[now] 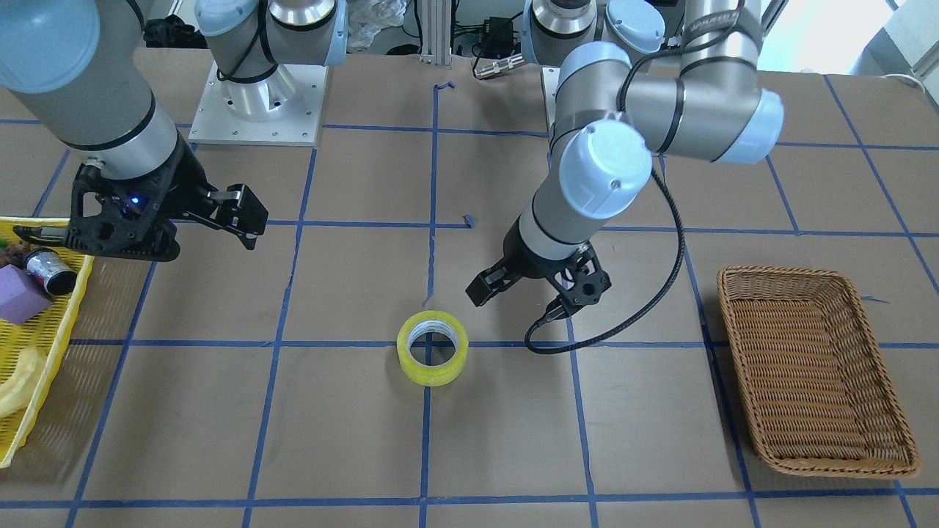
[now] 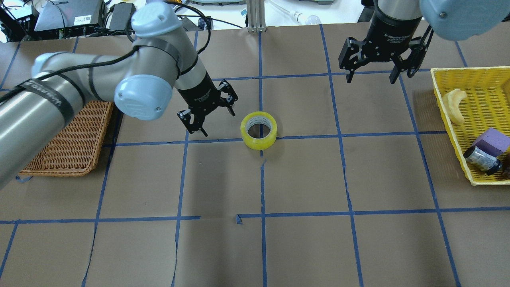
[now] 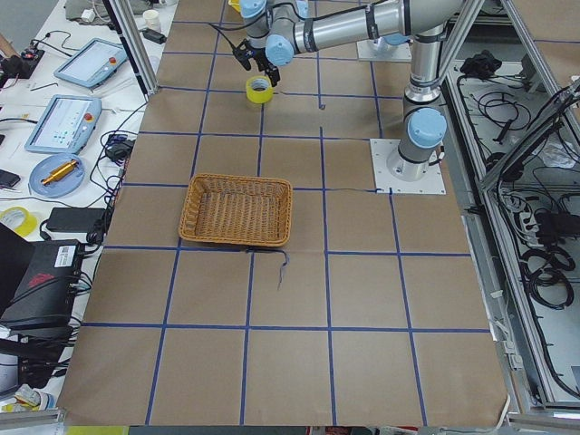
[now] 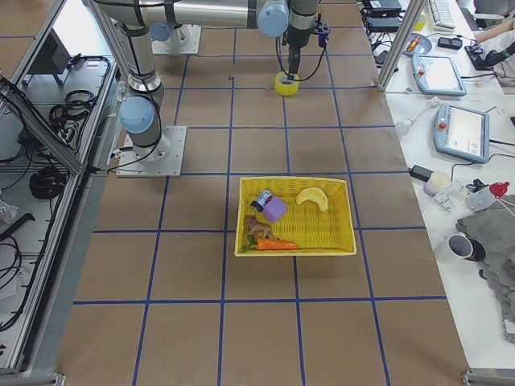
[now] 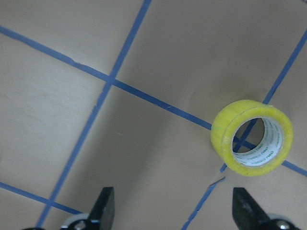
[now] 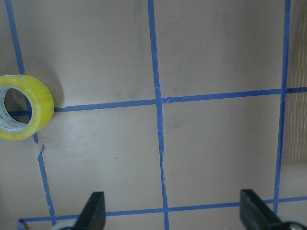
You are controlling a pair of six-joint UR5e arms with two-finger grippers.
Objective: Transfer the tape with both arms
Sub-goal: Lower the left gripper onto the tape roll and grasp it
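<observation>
Yellow translucent tape [image 2: 259, 144] lies flat, hole up, over a crossing of blue grid lines. Its pale core carries green print, too small to read. The left gripper [image 2: 215, 119] hangs just beside the roll without touching it, jaws spread and holding nothing. The right gripper [image 2: 371, 75] is well apart from the roll, also spread and holding nothing.

A yellow basket [image 2: 450, 119] on the robot's right holds a pale curved piece [image 2: 456, 104], a purple block [image 2: 492, 140], a black-and-silver cylinder [image 2: 482, 159] and an orange carrot [image 4: 273, 244]. A brown wicker basket [image 2: 63, 147] sits on its left. Brown paper covers the table [image 2: 303, 179]. Teach pendants [image 3: 71, 118] lie on a side bench.
</observation>
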